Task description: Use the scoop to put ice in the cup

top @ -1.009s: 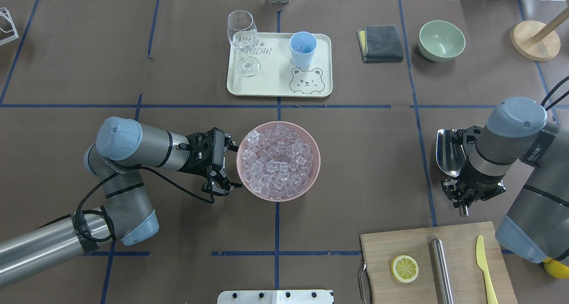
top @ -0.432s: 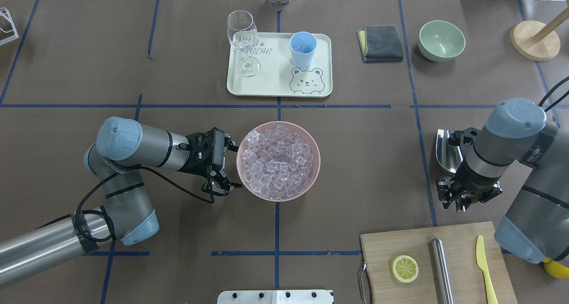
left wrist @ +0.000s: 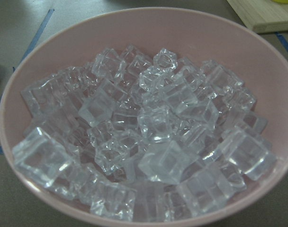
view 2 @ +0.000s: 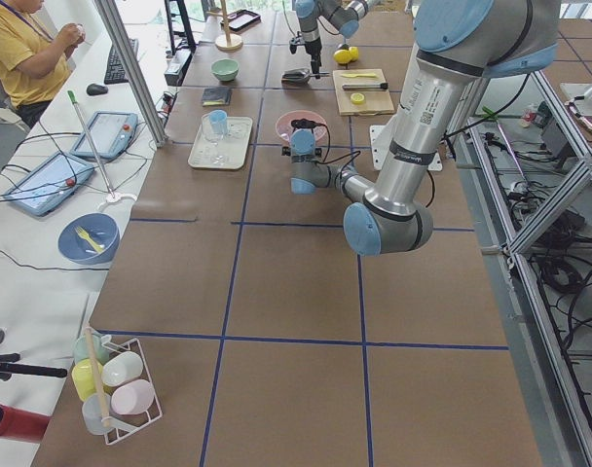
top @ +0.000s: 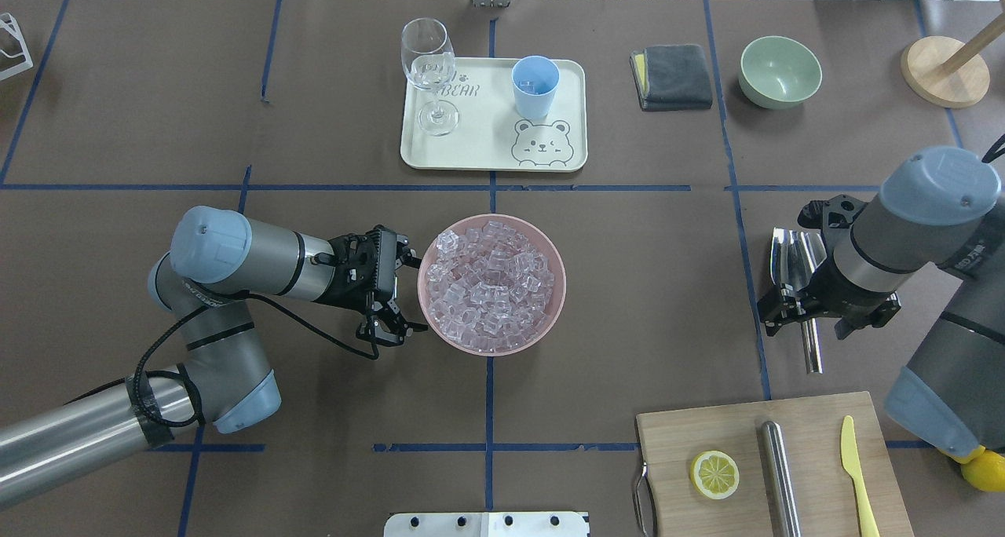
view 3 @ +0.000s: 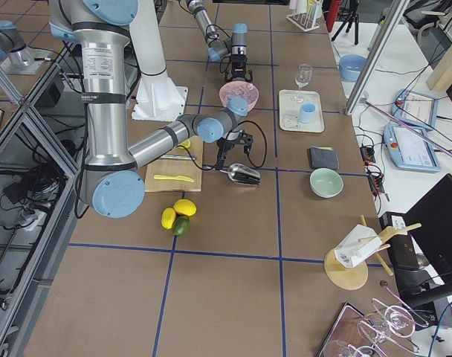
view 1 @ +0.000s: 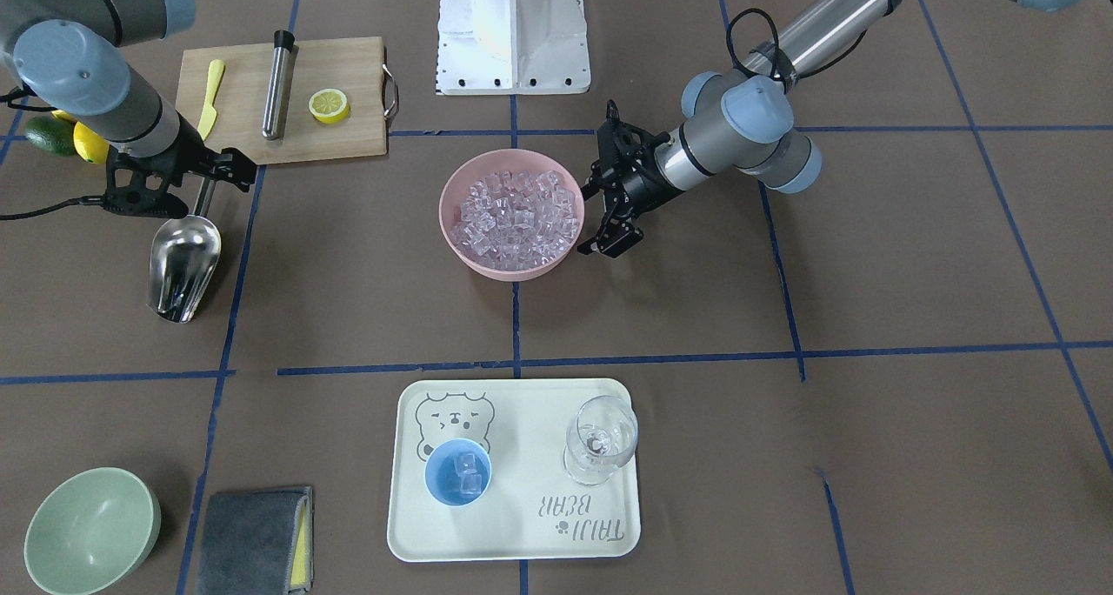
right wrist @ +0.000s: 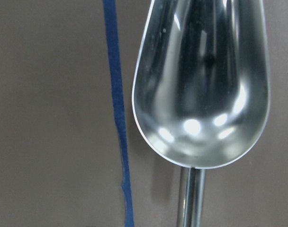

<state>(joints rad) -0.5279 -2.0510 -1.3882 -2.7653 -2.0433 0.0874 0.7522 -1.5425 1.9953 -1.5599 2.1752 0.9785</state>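
On the robot's right, the right gripper (top: 809, 321) has shifted along the thin handle of the shiny steel scoop (view 1: 184, 256), which lies empty on the tabletop (top: 644, 286), jaws wide apart astride it and gripping nothing, so no more clear ice cubes (top: 491, 282) can reach the small light-blue cup (top: 535, 88) yet.

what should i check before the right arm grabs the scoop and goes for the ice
1. Scoop trough empty: ok, nothing in it.
2. Right gripper gripping the scoop's handle: not ok, it is open, with the jaws on either side of the handle.
3. Ice available: ok, heaped in the pink bowl.
4. Light-blue cup upright on the tray: ok, a couple of cubes already inside.
5. Left gripper clear of the bowl: cannot tell, it is open right beside the rim.
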